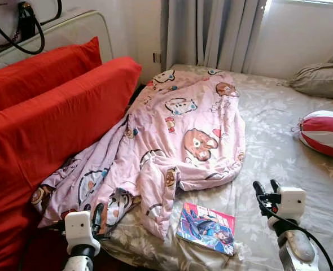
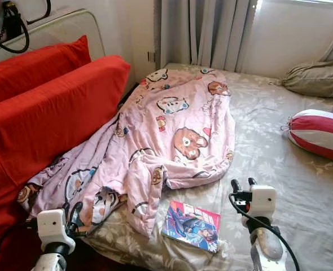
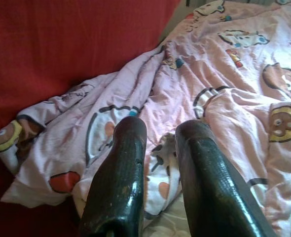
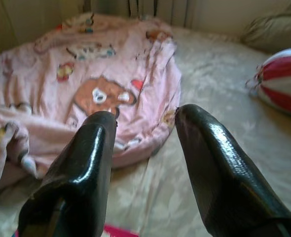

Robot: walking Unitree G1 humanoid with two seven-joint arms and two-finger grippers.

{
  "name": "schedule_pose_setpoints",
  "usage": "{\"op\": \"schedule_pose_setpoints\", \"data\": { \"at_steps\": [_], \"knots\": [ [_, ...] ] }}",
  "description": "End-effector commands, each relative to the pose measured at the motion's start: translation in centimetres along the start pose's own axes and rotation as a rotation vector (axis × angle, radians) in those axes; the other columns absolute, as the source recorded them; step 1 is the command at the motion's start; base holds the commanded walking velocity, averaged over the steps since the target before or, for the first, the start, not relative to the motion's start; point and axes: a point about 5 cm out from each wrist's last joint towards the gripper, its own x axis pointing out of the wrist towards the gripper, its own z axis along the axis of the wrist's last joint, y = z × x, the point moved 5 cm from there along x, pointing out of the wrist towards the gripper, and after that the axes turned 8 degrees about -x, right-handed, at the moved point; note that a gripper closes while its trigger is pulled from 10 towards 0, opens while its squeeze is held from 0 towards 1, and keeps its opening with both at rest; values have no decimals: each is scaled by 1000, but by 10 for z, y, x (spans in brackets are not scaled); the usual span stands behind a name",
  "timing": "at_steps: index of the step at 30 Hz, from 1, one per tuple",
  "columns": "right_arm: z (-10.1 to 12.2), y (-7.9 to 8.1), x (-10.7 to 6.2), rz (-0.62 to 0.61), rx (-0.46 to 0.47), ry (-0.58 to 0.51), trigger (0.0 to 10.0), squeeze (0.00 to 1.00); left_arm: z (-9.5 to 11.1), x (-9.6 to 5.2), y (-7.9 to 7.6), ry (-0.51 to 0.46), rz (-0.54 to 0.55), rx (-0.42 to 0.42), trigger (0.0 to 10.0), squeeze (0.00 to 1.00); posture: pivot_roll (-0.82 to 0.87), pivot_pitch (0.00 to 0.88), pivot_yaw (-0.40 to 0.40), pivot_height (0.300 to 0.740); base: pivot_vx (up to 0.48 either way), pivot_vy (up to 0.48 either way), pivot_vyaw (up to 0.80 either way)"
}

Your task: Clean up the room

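A crumpled pink blanket (image 1: pixel 183 130) with cartoon prints lies across the bed, from the far wall down to the near edge. A colourful book (image 1: pixel 206 227) lies flat on the sheet just to the right of the blanket's lower fold. My left gripper (image 1: pixel 97 217) hovers at the blanket's near left corner, beside the red pillows; its fingers (image 3: pixel 126 148) stand slightly apart with nothing between them. My right gripper (image 1: pixel 266 191) is open over bare sheet to the right of the book, pointing toward the blanket (image 4: pixel 86 74).
Two big red pillows (image 1: pixel 53 118) lean against the headboard on the left. A red-and-white striped cushion (image 1: pixel 326 134) and a beige pillow (image 1: pixel 323 79) lie at the right. The floral bedsheet (image 1: pixel 279 152) is bare between them. Curtains (image 1: pixel 211 34) hang behind.
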Motion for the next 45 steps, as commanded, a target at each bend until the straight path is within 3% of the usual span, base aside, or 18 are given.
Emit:
{"op": "schedule_pose_setpoints", "data": {
  "at_steps": [1,6,18,22,24,28,35,45],
  "knots": [
    [0,4,0,10,0,8,10000,0,0,-2,4,7,9,-3,10000,0,-15,0,4,740,0,0,0],
    [0,2,-1,12,-8,9,10000,0,1,0,3,18,-10,7,10000,0,-25,0,18,715,0,0,0],
    [2,5,-3,30,1,-5,10000,0,8,0,11,9,-8,13,10000,0,-12,0,15,715,0,0,0],
    [1,11,3,59,42,13,10000,0,6,1,12,23,-14,-8,10000,0,-23,0,16,715,0,0,0],
    [8,17,8,107,-3,-6,10000,0,7,4,9,25,-42,6,10000,0,-16,0,9,715,0,0,0],
    [10,19,15,113,-8,16,10000,0,14,7,13,4,-10,-34,10000,0,2,0,0,715,0,0,0],
    [10,21,14,84,19,7,10000,0,12,4,13,8,-6,-37,10000,0,4,0,7,671,0,0,0],
    [6,14,10,35,41,15,10000,0,14,5,12,12,-18,-27,10000,0,5,0,12,671,0,0,0]
  ]
}}
